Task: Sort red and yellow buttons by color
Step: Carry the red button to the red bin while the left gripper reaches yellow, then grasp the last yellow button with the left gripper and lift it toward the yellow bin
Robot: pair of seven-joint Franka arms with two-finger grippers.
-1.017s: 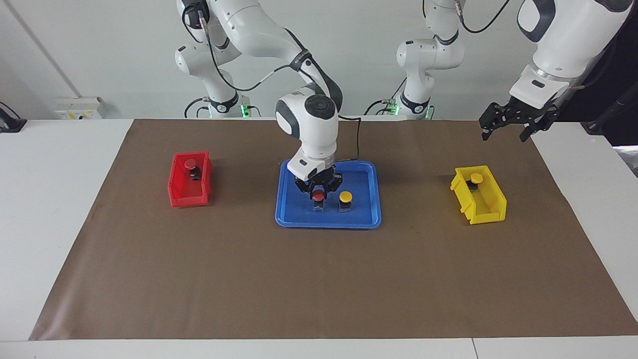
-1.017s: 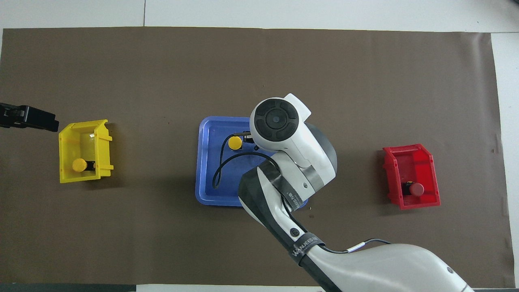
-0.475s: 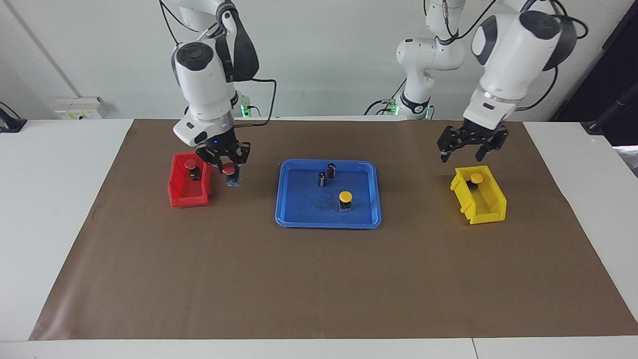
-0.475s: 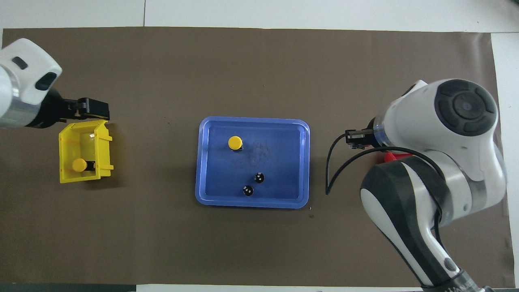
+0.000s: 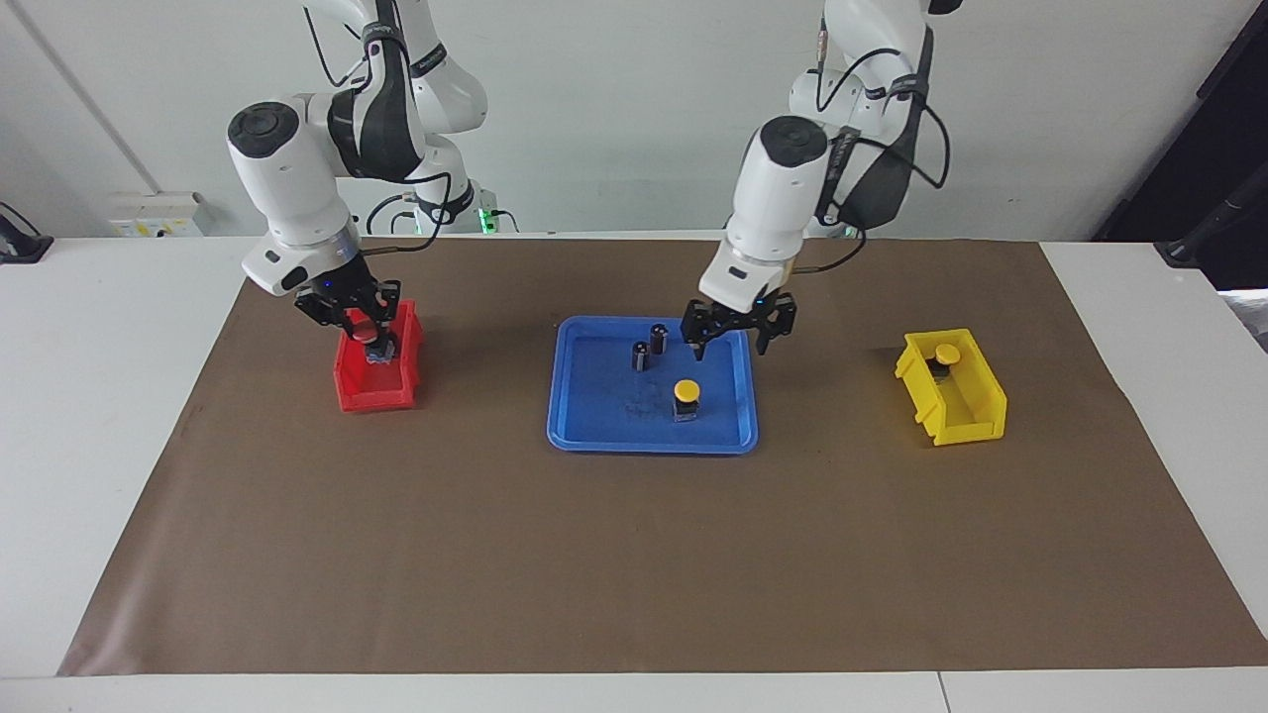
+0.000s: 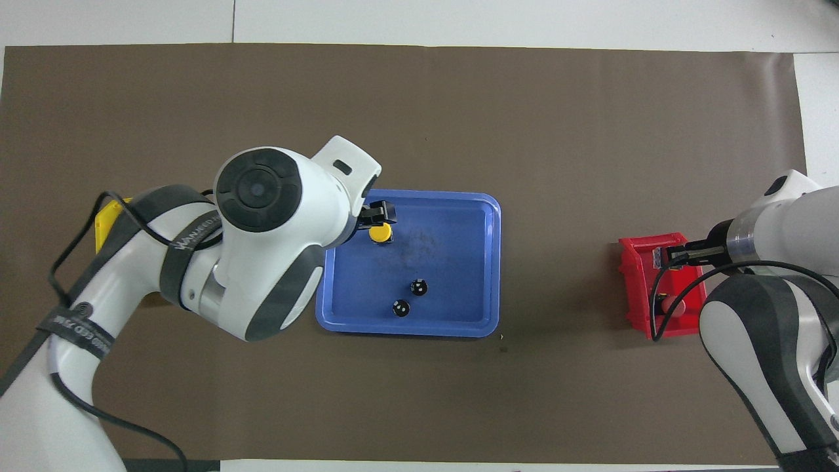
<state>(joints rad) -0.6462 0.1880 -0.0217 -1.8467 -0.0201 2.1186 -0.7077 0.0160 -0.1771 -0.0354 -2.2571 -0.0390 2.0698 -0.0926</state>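
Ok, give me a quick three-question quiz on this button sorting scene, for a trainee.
1. True or false: the right gripper holds a red button over the red bin.
2. Which button stands in the blue tray? A) a red one B) the yellow button C) none
3. Fill in: the left gripper, open, hangs over the blue ____.

Key: 1 true. 2 B; two dark cylinders stand there too. 3 tray.
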